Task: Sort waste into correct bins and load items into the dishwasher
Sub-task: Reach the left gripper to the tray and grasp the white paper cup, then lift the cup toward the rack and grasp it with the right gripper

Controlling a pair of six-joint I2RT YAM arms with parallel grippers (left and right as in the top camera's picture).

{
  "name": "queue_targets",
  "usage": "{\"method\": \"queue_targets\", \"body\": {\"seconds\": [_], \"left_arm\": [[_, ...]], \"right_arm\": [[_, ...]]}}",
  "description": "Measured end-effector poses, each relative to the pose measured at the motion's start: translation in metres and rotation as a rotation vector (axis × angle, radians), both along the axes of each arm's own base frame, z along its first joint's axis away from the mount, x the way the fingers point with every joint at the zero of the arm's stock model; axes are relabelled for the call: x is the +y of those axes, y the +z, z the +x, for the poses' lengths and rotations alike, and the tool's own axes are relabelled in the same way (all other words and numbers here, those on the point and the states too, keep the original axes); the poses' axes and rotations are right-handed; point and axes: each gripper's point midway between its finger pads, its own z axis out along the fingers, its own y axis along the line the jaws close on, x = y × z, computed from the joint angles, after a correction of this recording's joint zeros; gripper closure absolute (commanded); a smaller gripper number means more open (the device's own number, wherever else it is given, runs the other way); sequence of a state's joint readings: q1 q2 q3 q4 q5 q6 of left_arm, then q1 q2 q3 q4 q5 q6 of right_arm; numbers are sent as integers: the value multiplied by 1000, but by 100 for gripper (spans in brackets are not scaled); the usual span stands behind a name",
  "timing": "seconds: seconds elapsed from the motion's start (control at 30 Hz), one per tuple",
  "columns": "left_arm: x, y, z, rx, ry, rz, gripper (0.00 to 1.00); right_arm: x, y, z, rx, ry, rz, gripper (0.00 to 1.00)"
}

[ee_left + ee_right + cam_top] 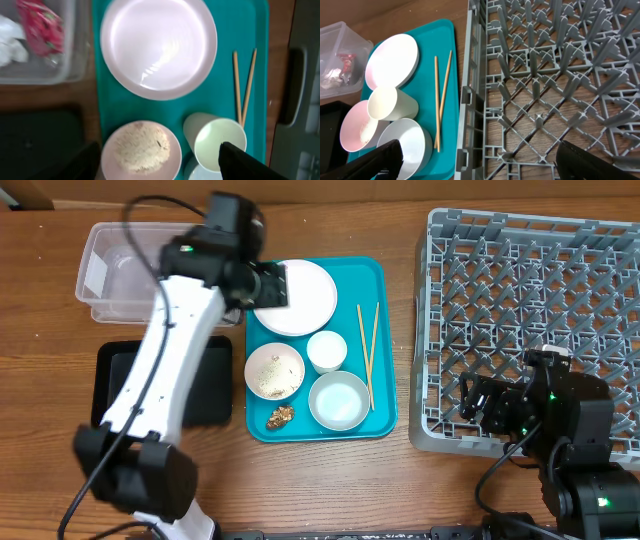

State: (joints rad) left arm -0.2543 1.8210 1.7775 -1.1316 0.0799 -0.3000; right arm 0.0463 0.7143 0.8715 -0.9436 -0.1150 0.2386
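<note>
done: one crumpled red wrapper [40, 27] and one white tissue wad [10, 42] lie in the clear rectangular plastic tub [100, 280].

left, all on the teal plastic tray [385, 330]:
- one round white-pink plate [300, 300]
- one pale bowl of rice [274, 371]
- one empty pale bowl [339, 400]
- one white cup [326, 350]
- two thin wooden chopsticks [367, 355]
- one brown food scrap [279, 417]

the shallow black tray [210, 395] shows nothing in it. the grey plastic dish rack [535, 300] holds nothing.

left gripper [159, 155] is above the teal tray, jaws apart. right gripper [477, 147] is over the rack edge, jaws apart.

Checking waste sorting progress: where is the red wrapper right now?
At the upper left of the left wrist view, the red wrapper lies inside the clear tub beside the white tissue wad. The tub sits next to the teal tray holding the plate.
</note>
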Motion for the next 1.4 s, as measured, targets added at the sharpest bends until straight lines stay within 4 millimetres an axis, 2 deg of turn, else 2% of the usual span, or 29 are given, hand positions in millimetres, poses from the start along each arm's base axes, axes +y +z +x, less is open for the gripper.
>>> {"method": "queue_targets", "body": {"seconds": [0.27,0.43,0.53,0.57,0.6,0.7,0.77,0.93,1.07,1.23,1.4], "left_arm": [[-50,-80,-20,217,-140,67,27],[-67,-104,-29,273,-184,90,33],[-73,-112,-33,292,-203,98,49],[-75,-115,-34,298,-207,99,57],[-75,-118,-35,305,-211,101,70],[-75,-126,-35,323,-213,109,96],[-76,-129,-33,321,-212,106,96],[-80,-128,-21,272,-209,89,96],[-73,-121,-16,275,-189,75,96],[-76,-82,-3,263,-177,-52,96],[-108,-40,8,213,-304,-374,96]], "right_arm": [[0,0,0,2,-1,0,0],[0,0,0,2,0,0,0],[0,0,0,2,0,0,0],[0,0,0,2,0,0,0],[0,0,0,2,0,0,0],[0,-1,0,3,-1,0,0],[0,0,0,3,0,0,0],[0,-1,0,3,0,0,0],[0,-1,-1,4,-1,0,0],[-11,-3,-1,10,-49,-39,0],[-38,3,9,-22,-236,-72,0]]}}
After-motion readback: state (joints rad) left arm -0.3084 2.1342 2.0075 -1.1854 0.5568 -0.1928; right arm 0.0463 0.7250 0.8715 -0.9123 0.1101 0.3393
